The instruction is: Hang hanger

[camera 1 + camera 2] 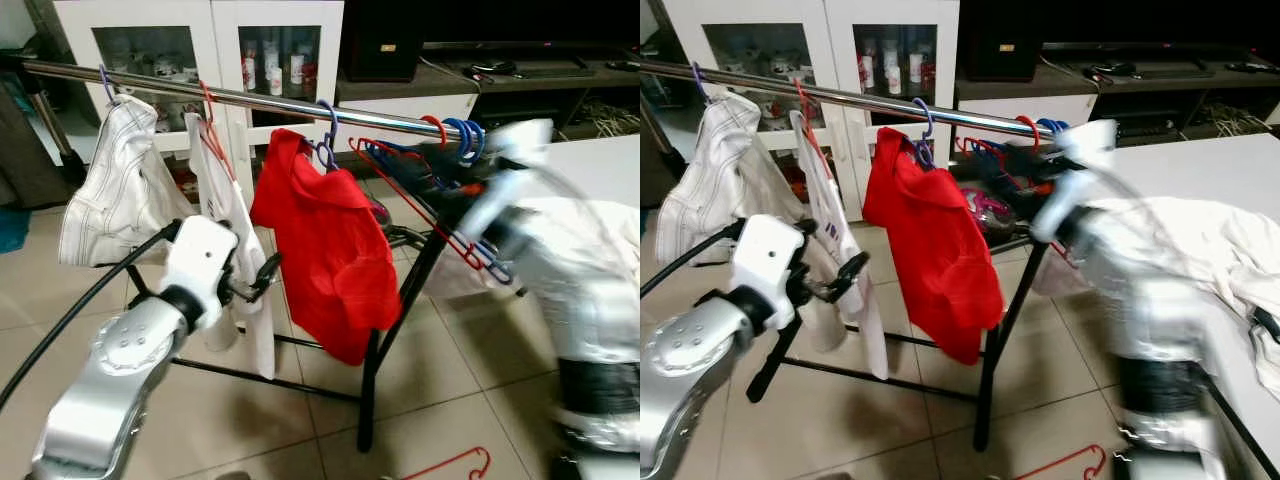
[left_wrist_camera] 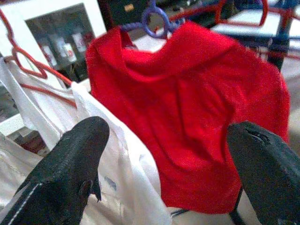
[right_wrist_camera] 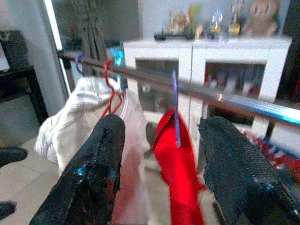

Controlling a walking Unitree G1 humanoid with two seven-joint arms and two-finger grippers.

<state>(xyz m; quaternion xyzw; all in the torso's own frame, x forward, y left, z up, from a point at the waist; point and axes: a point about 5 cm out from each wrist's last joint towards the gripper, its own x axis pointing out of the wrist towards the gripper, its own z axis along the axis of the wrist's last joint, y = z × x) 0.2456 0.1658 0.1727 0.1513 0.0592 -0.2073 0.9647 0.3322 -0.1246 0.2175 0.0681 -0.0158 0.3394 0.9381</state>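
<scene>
The chief risk, as I judged it, lay at the right end of the steel rail (image 1: 300, 103), where the right gripper (image 3: 161, 159) was blurred with motion close to the cluster of empty red and blue hangers (image 1: 440, 135): a sweep there could snag those hooks, tangle them further or knock one off, and one red hanger (image 1: 445, 465) already lay on the tiled floor (image 1: 460, 400) beside the rack's black upright (image 1: 372, 385). A second hazard was the left gripper (image 1: 262, 278), poised just in front of the white garment (image 1: 232, 215) on its red hanger and near the red shirt (image 1: 335, 250); a forward push could drag cloth along the rail or tip a hook loose. The left arm was raised and bent at the elbow, its wrist pointing at the clothes, and its two black fingers (image 2: 70, 173) stood wide apart with nothing between them. The right arm reached up toward the rail's right end; its wrist camera looked along the rail, fingers (image 3: 101, 168) likewise spread and empty, the red shirt on its purple-blue hanger (image 3: 174, 110) showing beyond them. A white quilted jacket (image 1: 115, 185) hung at the far left, and white cloth (image 1: 1200, 235) lay on the table to the right.
</scene>
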